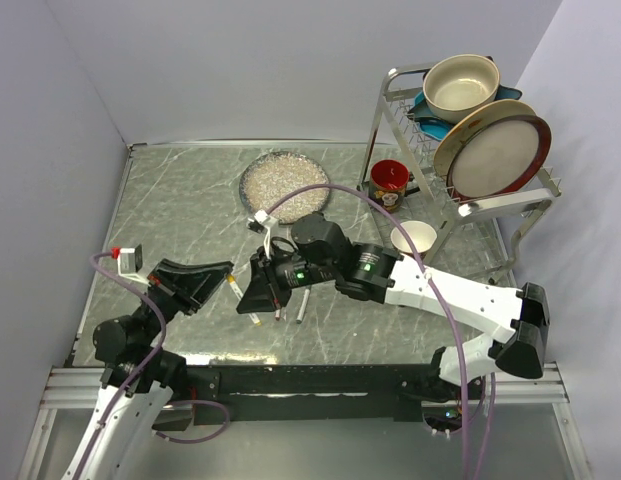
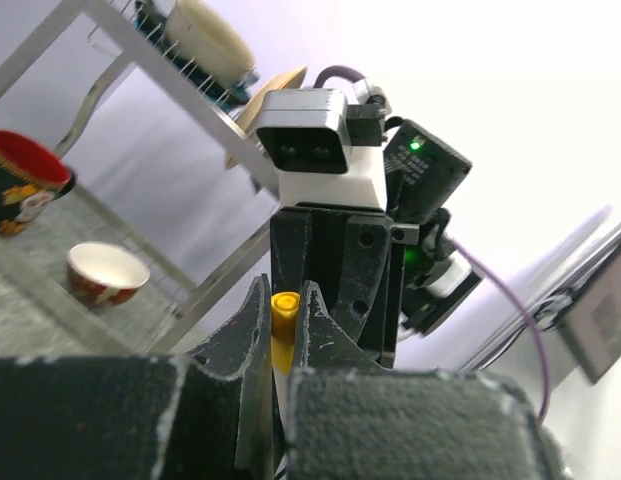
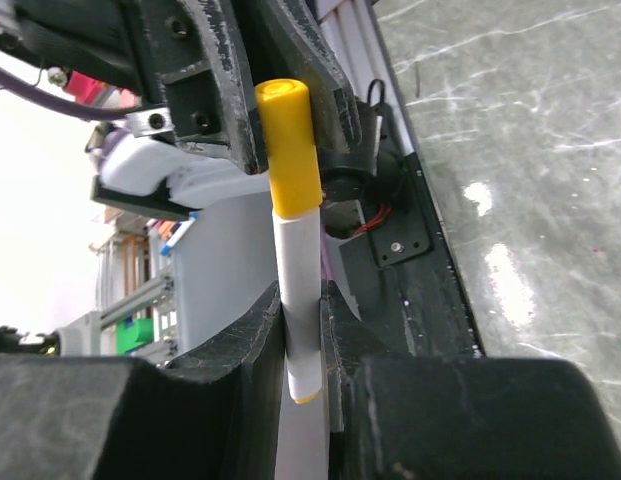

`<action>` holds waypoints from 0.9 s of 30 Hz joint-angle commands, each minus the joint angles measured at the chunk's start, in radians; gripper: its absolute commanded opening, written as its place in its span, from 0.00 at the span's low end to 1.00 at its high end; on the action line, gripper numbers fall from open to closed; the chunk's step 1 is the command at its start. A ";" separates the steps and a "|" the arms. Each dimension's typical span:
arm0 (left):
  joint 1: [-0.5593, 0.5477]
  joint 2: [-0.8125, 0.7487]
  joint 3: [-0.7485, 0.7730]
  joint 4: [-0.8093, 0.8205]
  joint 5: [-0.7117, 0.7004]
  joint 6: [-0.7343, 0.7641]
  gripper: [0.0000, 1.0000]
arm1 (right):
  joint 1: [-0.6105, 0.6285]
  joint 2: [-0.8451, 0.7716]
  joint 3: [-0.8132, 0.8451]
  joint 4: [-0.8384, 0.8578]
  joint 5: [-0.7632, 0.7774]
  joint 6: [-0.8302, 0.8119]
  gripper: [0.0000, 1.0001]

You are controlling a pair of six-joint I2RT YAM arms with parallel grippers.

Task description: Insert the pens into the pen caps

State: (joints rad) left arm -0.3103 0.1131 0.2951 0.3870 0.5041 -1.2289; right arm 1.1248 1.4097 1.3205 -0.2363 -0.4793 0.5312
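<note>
Right wrist: right fingers (image 3: 245, 345) clench one pen (image 3: 300, 290); left fingers (image 3: 215, 70) clench one yellow cap (image 3: 290, 145).

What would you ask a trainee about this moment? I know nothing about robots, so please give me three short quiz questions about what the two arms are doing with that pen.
1. True or false: the yellow cap sits on the end of the white pen.
2. What does the left end effector grip? A) the pen's white barrel B) the yellow cap C) nothing
3. Which arm's end effector clamps the pen's white barrel?

Key: 1 true. 2 B. 3 the right end effector.
</note>
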 commanded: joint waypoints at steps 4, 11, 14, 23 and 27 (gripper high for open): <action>-0.041 -0.004 -0.018 -0.147 0.387 -0.071 0.01 | -0.120 0.058 0.295 0.549 0.252 0.041 0.00; -0.041 0.045 0.032 -0.305 0.375 0.083 0.01 | -0.149 0.064 0.316 0.552 0.341 0.039 0.00; -0.041 0.065 -0.005 -0.205 0.398 0.045 0.01 | -0.175 0.074 0.324 0.563 0.323 0.033 0.00; -0.041 0.385 0.392 -0.433 0.284 0.366 0.01 | -0.184 0.011 0.108 0.482 0.099 -0.010 0.03; -0.041 0.537 0.515 -0.456 0.238 0.408 0.01 | -0.171 -0.072 -0.121 0.476 0.030 -0.028 0.28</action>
State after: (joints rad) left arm -0.3092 0.5465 0.7261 0.0982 0.4923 -0.9298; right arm 0.9955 1.4345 1.3151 -0.0357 -0.5274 0.5285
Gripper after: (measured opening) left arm 0.068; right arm 0.226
